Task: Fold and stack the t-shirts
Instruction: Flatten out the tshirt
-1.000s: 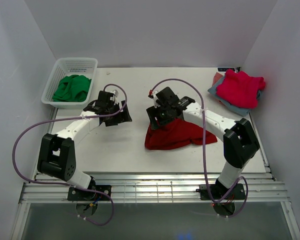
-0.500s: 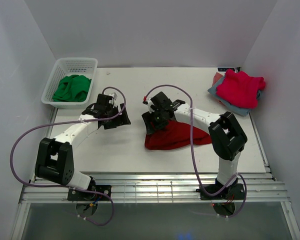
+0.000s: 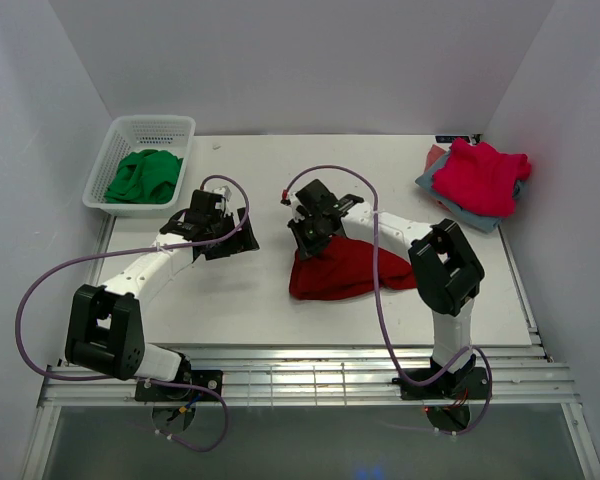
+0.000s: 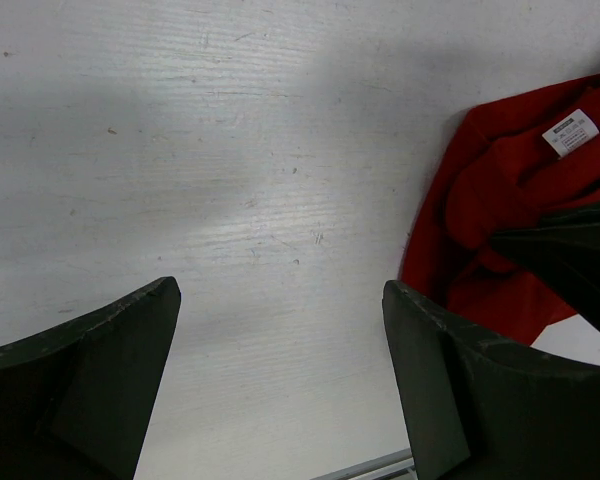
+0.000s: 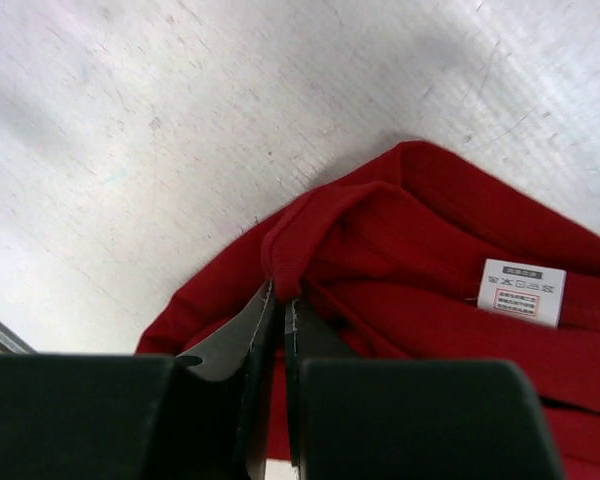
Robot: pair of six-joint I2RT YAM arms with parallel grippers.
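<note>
Dark red t-shirt [image 3: 342, 275], bunched, runs left-right; right hand [image 5: 278, 300] pinches its edge.

Right wrist cam: the dark red shirt [image 5: 410, 240] runs off the frame to the right of the right fingers [image 5: 235, 345], and they cover whatever cloth sits behind them. The print on its white label [image 5: 521, 291] is too tiny to read. From above, far right of those fingers, the grey-blue shirts [image 3: 426, 181] are mostly buried under the pink-red shirt [image 3: 480, 175].
</note>
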